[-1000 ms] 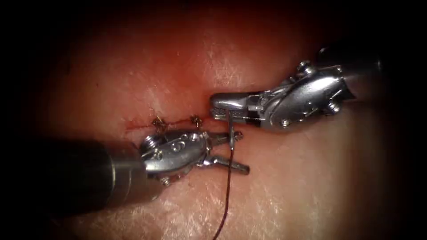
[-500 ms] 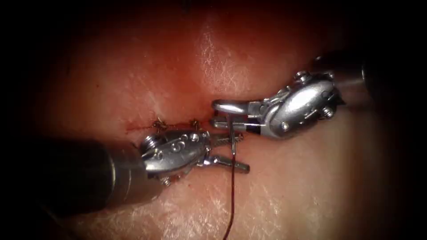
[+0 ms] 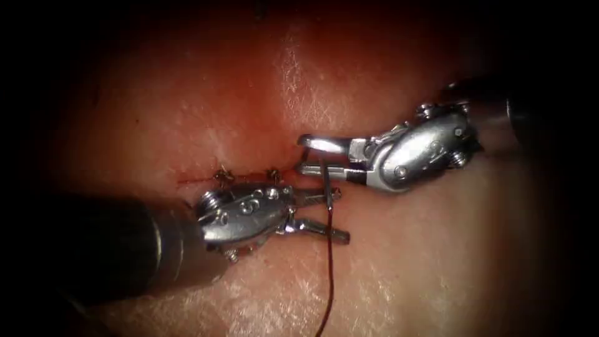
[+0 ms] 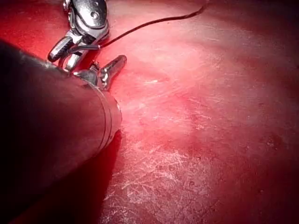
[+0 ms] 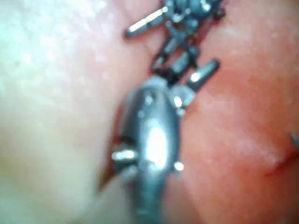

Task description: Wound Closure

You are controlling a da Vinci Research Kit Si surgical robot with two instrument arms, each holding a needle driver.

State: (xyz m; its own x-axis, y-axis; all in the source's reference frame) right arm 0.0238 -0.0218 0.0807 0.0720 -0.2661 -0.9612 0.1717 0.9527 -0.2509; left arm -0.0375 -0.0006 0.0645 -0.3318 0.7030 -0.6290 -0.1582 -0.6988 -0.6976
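My right tool reaches in from the right with its jaws open just right of the cut's right end. The short curved needle hangs below its lower jaw, gripped by nothing, and lies across the upper jaw of my left tool, which is also open. I cannot tell whether the needle's tip is in the tissue. Dark thread runs from the needle's lower end toward the near edge; the thread also trails over the tissue in the left wrist view.
Two knotted stitches sit on the cut just above my left tool's wrist. Red fluid stains the tissue above the cut. The left shaft covers the near left.
The right tool's jaws, shut on the needle's upper part a second ago, have opened and let it go. The needle has tipped a little. The left tool has held still, open.
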